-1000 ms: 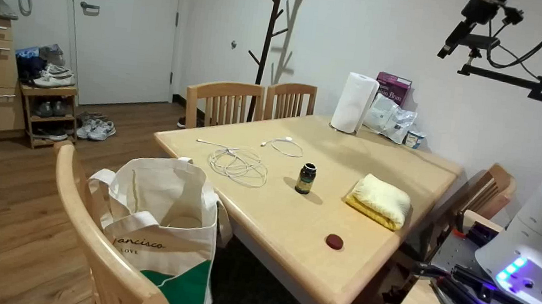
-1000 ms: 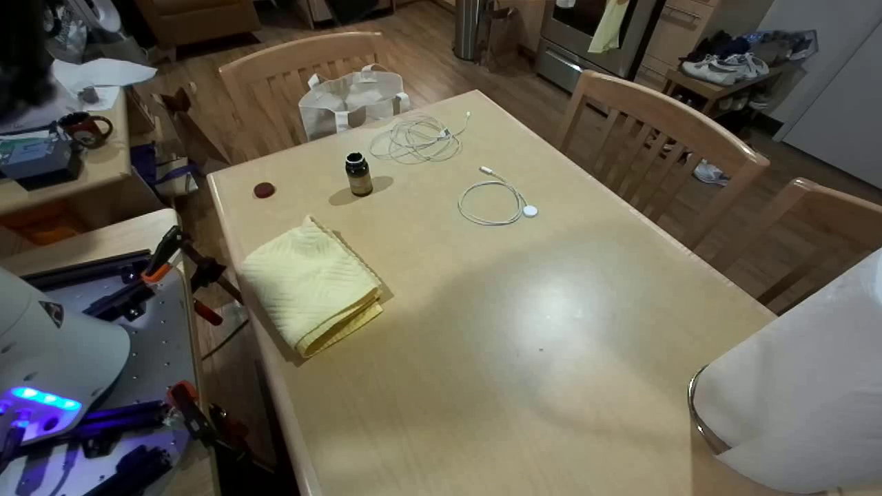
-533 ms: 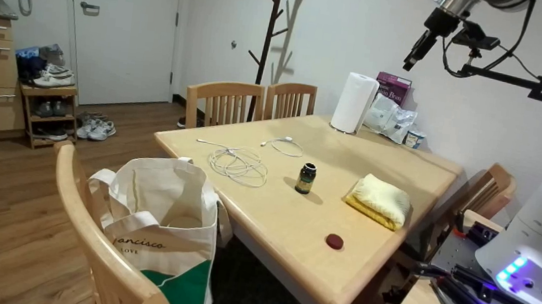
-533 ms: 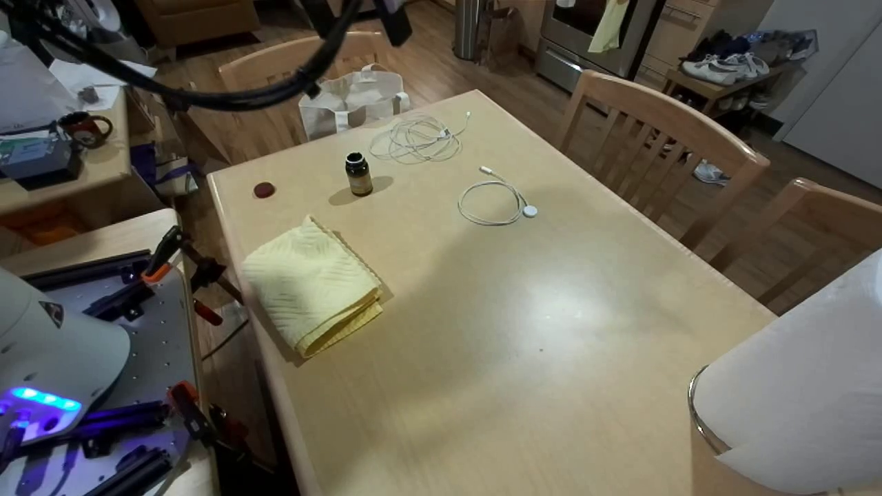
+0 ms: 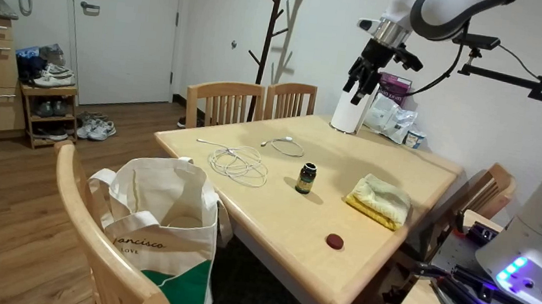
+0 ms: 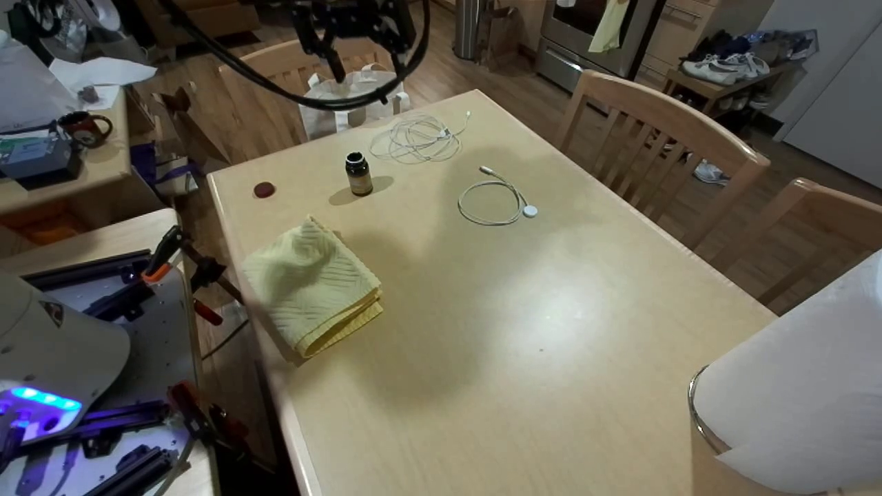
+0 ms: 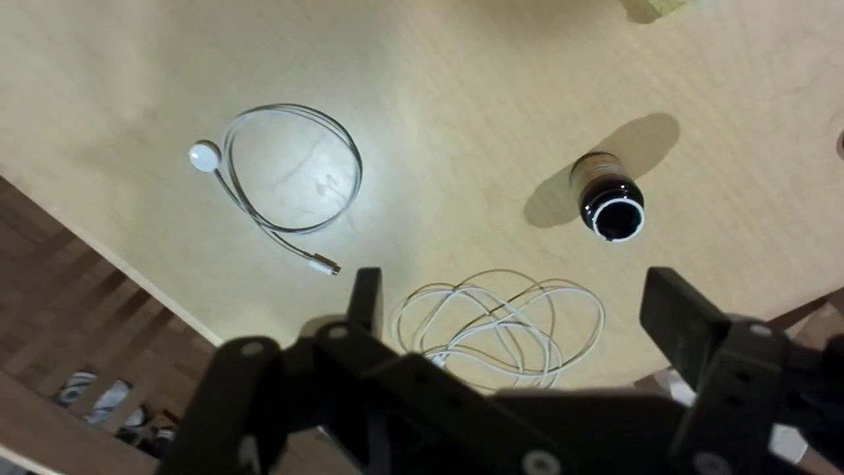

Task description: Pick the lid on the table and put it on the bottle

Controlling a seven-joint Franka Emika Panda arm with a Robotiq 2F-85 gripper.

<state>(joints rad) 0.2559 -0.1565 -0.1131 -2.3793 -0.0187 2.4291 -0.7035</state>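
Observation:
The lid (image 5: 334, 241), a small dark reddish-brown disc, lies flat on the table near its edge; it also shows in an exterior view (image 6: 264, 189). In the wrist view only a sliver of the lid (image 7: 841, 144) shows at the right edge. The bottle (image 5: 305, 179) is small, dark and upright, with its mouth uncovered; it shows in an exterior view (image 6: 359, 175) and in the wrist view (image 7: 604, 192). My gripper (image 5: 351, 94) is open and empty, high above the table. In the wrist view its fingers (image 7: 511, 297) are spread wide, apart from everything.
A yellow folded cloth (image 5: 378, 201) lies near the lid and bottle. A coiled white cable (image 5: 238, 166) and a shorter looped cable (image 5: 285, 146) lie on the table. A paper-towel roll (image 5: 348, 112) stands at one end. A tote bag (image 5: 164, 211) sits on a chair.
The arm has swung in over the table and come lower, moving left in an exterior view. Its shadow has shifted across the table and cloth. The lid and bottle have not moved.

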